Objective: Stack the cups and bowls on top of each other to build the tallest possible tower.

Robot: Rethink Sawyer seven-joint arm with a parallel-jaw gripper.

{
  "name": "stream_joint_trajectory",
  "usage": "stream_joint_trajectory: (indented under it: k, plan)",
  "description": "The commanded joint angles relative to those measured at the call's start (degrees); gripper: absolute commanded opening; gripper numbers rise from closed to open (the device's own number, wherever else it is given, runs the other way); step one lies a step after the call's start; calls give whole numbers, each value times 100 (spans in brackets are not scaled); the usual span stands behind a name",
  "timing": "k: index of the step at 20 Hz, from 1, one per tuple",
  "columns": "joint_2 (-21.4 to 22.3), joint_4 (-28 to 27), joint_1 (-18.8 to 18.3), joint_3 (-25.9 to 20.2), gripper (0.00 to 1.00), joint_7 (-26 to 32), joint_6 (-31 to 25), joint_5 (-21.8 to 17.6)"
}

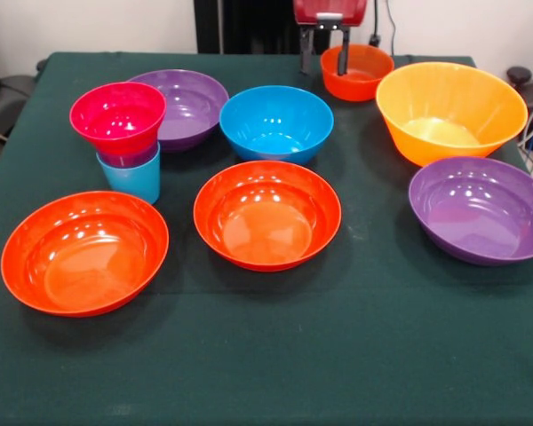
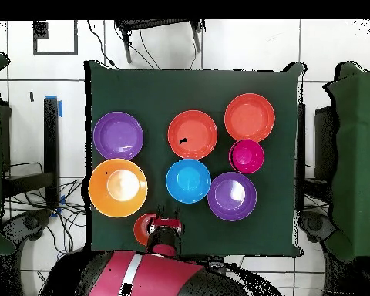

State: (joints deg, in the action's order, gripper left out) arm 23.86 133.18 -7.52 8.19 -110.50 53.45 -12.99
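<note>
The tower stands at the left of the front view: a light blue cup (image 1: 129, 182) lowest, a purple cup (image 1: 130, 160) nested in it with only its rim showing, and the small pink bowl (image 1: 117, 115) on top. From overhead only the pink bowl (image 2: 247, 156) shows. My gripper (image 1: 324, 55) is open at the table's far edge. Its jaws hover by the left rim of the small orange bowl (image 1: 362, 75), neither finger inside. Overhead, the gripper (image 2: 166, 226) is at that bowl's (image 2: 144, 229) edge.
The medium blue bowl (image 1: 275, 122) sits mid-table, with a purple bowl (image 1: 191, 106) behind the tower. Two orange-red bowls (image 1: 84, 253) (image 1: 266, 213) lie in front. The large yellow-orange bowl (image 1: 450, 111) and a second purple bowl (image 1: 480, 209) are at the right.
</note>
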Motion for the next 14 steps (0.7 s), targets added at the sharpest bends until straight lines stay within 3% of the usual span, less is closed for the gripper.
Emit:
stream_joint_trajectory:
  k: [1, 6, 9, 14]
  plan:
    - [-244, -222, -79, -240, 100, -1006, -278, -188]
    - [-831, -397, -167, -78, 100, -1007, 107, -394]
    - [-867, -348, -149, -14, 100, -958, 155, -544]
    - [-966, -325, -47, 7, 100, -1030, 268, -480]
